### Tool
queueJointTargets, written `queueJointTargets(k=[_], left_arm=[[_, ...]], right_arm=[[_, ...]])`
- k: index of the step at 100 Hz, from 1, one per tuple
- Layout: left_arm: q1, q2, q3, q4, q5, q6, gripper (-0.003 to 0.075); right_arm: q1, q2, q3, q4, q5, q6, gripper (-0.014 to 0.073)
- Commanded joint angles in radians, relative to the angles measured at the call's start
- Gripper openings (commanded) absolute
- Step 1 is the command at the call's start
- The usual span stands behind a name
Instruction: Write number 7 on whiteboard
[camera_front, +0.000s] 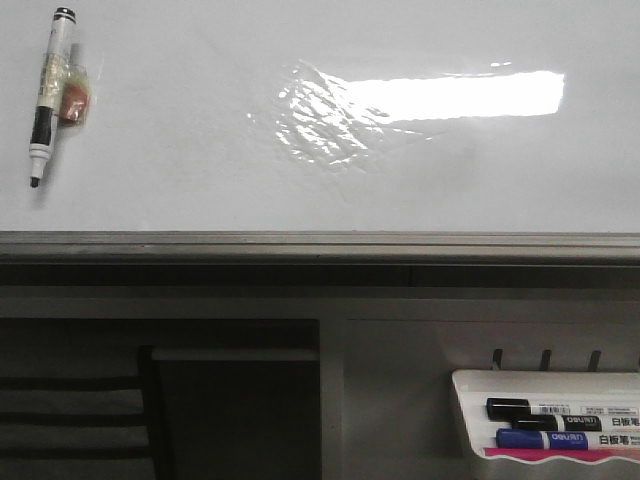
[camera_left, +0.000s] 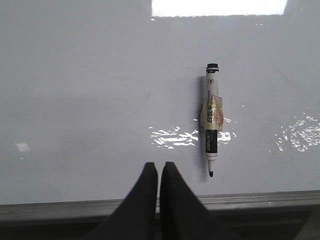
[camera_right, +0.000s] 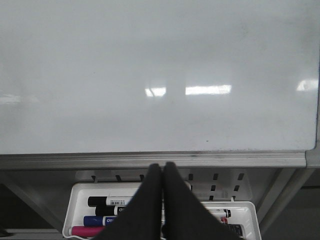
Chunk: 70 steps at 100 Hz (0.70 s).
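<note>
On my left, a black-and-white marker (camera_front: 50, 92) sits on the whiteboard (camera_front: 200, 180), uncapped, its long axis running up the board with the black butt end high and the writing tip low, toward the grey edge rail (camera_front: 320, 245). A wad of yellowish tape with a red patch wraps its middle, and I judge that this holds it to the board. From the left wrist camera the left claw (camera_left: 158, 167) has its two black tapered fingers pressed together, holding nothing, and the marker (camera_left: 212, 117) lies just beside and ahead of it, off to one side of the fingertips, its axis roughly in line with the claw's reach. The left arm is plainly the nearer one, so I expect the pick to fall to it, with the fingers needing to part first.

Moving across, the board is glossy white plastic with a hard bright glare and a wrinkled, shiny patch near its middle. No number 7 is on it yet.

On the right, the right claw (camera_right: 161, 167) is likewise closed and empty, hanging over a white plastic tray (camera_right: 80, 192) of spare markers below the rail, well apart from the taped marker.
</note>
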Motion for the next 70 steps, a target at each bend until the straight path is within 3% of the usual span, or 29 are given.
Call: queueJointTargets(k=[1, 20, 27, 42, 46, 52, 70], left_arm=[[0.003, 0.013, -0.036, -0.005, -0.076, 0.001, -0.002], [0.003, 0.013, -0.034, 0.001, -0.095, 0.001, 0.0013], [0.003, 0.013, -0.03, 0.011, -0.102, 0.001, 0.0137], [0.003, 0.013, -0.023, 0.028, -0.102, 0.001, 0.0554], [0.003, 0.013, -0.023, 0.028, -0.102, 0.001, 0.0601], [0.003, 0.013, -0.023, 0.028, -0.1, 0.001, 0.0633], [0.003, 0.013, -0.023, 0.026, -0.1, 0.001, 0.0599]], right_arm=[[-0.004, 0.016, -0.036, 0.002, -0.066, -0.009, -0.0071], [-0.004, 0.016, -0.036, 0.002, -0.08, -0.008, -0.0041], [-0.004, 0.016, -0.036, 0.0, -0.09, -0.008, 0.0063], [-0.004, 0.016, -0.036, 0.0, -0.113, -0.008, 0.0409], [-0.004, 0.016, -0.036, 0.0, -0.113, -0.008, 0.0449], [-0.004, 0.016, -0.036, 0.0, -0.113, -0.008, 0.0475], [-0.004, 0.016, -0.036, 0.0, -0.113, -0.008, 0.0475]])
